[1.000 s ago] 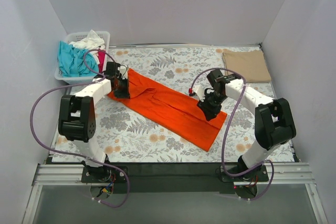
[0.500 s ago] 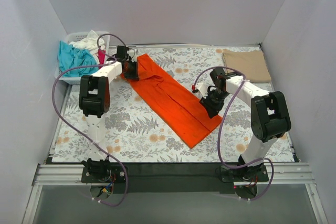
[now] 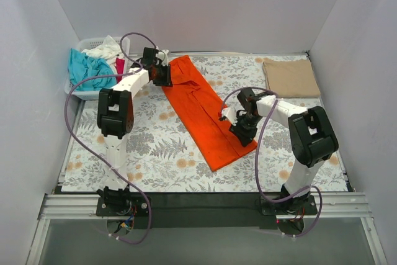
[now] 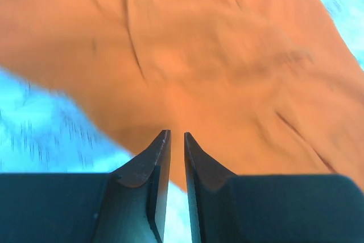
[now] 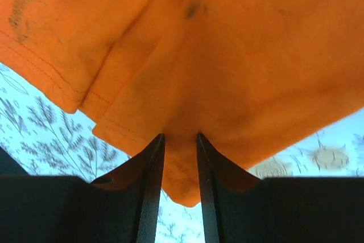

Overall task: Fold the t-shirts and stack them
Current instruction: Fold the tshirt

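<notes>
**Orange t-shirt** [image 3: 201, 113]: it lies on the worktop [image 3: 155, 147] as a long narrow band, already folded lengthwise, running on a slant from far left to near centre. You have one arm at each end of it. That placing suits squaring the band up before a crosswise fold.

**Left gripper** [image 3: 164, 74]: it sits at the far end of the band, near the basket [image 3: 75, 93]. In its wrist view the jaws stand a thin slit apart, with cloth just beyond the tips. You cannot tell from this whether a hem is pinched or let go.

**Right gripper** [image 5: 181, 136]: it is part open at the near right edge of the same shirt. Cloth runs down between the jaws and the hem lies on the floral surface, so that end is down, not carried.

**Tan t-shirt** [image 3: 291, 77]: it is folded flat at the far right corner, well apart from the orange one. I judge it to be the base of the stack. The heaped shirts [image 3: 87, 69], teal, white and pink-red, lie in the basket.

**Judgement:** the orange piece is partway folded. The crosswise fold and the stacking are not yet done.
</notes>
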You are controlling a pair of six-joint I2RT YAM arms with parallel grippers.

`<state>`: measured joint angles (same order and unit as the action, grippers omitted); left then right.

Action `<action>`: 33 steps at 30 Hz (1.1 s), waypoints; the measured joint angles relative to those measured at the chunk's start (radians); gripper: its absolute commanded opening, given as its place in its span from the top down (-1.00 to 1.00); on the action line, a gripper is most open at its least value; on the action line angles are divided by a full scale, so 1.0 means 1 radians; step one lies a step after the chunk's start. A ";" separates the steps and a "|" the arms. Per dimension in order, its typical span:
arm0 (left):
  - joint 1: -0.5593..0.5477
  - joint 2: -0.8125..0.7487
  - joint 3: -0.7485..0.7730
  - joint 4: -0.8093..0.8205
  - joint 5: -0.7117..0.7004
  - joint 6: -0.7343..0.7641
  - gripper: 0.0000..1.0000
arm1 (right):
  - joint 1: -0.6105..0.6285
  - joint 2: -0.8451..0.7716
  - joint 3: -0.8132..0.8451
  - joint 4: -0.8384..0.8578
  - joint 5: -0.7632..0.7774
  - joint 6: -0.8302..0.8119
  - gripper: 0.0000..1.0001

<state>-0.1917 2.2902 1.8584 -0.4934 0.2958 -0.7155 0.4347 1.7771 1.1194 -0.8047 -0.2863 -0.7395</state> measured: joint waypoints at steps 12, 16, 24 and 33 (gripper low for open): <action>0.003 -0.304 -0.265 0.013 0.048 -0.026 0.63 | 0.348 -0.004 -0.015 0.002 -0.134 0.050 0.36; -0.001 -0.280 -0.267 0.013 0.058 -0.037 0.63 | 0.474 -0.009 -0.014 0.000 -0.237 0.077 0.28; -0.036 -0.105 -0.159 0.019 0.055 -0.049 0.64 | 0.396 -0.145 -0.014 0.031 -0.295 0.143 0.22; -0.064 0.070 0.015 0.023 0.058 -0.050 0.65 | 0.154 -0.216 -0.028 0.078 -0.307 0.192 0.21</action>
<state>-0.2558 2.3600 1.8736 -0.4702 0.3542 -0.7658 0.5888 1.5616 1.0912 -0.7269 -0.5934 -0.5480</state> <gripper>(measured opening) 0.177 0.394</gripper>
